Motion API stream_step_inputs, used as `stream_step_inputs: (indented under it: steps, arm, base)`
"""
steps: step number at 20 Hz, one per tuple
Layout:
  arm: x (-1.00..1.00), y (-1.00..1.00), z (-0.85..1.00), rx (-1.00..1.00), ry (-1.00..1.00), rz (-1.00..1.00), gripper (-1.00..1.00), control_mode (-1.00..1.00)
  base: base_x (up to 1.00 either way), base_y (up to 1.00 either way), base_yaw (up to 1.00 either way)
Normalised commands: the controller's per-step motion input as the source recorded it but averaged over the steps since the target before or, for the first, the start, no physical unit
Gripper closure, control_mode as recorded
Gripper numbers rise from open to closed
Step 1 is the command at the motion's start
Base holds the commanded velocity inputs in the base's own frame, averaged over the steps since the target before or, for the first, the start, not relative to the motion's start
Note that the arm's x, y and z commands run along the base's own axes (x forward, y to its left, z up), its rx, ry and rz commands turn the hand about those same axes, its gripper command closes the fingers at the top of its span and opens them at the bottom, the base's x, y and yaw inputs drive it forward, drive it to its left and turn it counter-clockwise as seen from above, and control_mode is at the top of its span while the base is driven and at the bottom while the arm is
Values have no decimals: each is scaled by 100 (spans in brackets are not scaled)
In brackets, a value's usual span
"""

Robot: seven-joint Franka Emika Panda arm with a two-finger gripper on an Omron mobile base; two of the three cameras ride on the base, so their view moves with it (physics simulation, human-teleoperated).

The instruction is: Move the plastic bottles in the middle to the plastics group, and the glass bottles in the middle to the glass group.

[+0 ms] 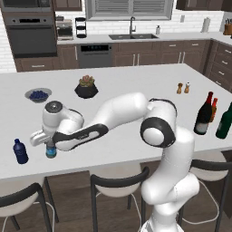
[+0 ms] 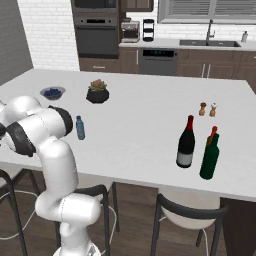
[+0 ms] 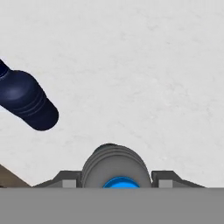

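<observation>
1. Left base view: the arm reaches low and to the left over the white island counter (image 1: 136, 77). The gripper (image 1: 49, 144) sits directly over a clear water bottle (image 1: 50, 150) near the front left edge. The navy-blue bottle (image 1: 20, 151) stands just beside it, to the left and apart from it. At the far right, the wine bottle (image 1: 203, 114) stands upright, with the small brown red-topped bottle (image 1: 214, 110) just behind it and the green bottle (image 1: 224, 121) to its right. A bowl of blueberries (image 1: 38, 94), a potted succulent (image 1: 86, 86) and two shakers (image 1: 183, 88) lie farther back.

2. Right base view: a second, light-blue bottle (image 2: 80, 128) stands upright on the counter beside the arm's upper links. The wine bottle (image 2: 186, 142) and green bottle (image 2: 210, 156) stand close together near the front right — the red-topped bottle (image 2: 213, 133) shows behind the green one.

3. Hand view: the water bottle's cap and shoulders (image 3: 116, 168) lie between the two fingers (image 3: 65, 180), seen from above. The fingers flank the bottle closely; whether they press on it cannot be determined. The navy-blue bottle (image 3: 26, 101) lies at the left, clear of the gripper.
</observation>
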Motion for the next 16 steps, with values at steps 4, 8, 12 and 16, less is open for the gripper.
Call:
stream_step_inputs:
  steps: [4, 8, 12, 16]
  arm:
    - [28, 45, -9, 2, 0, 0, 100, -100]
    - [28, 32, -10, 2, 0, 0, 100, -100]
    - [12, 6, -30, 0, 4, 0, 100, -100]
    - [10, 0, -41, 0, 9, 0, 100, -100]
  base:
    - [0, 0, 0]
    - [0, 0, 0]
    - [0, 0, 0]
    - [0, 0, 0]
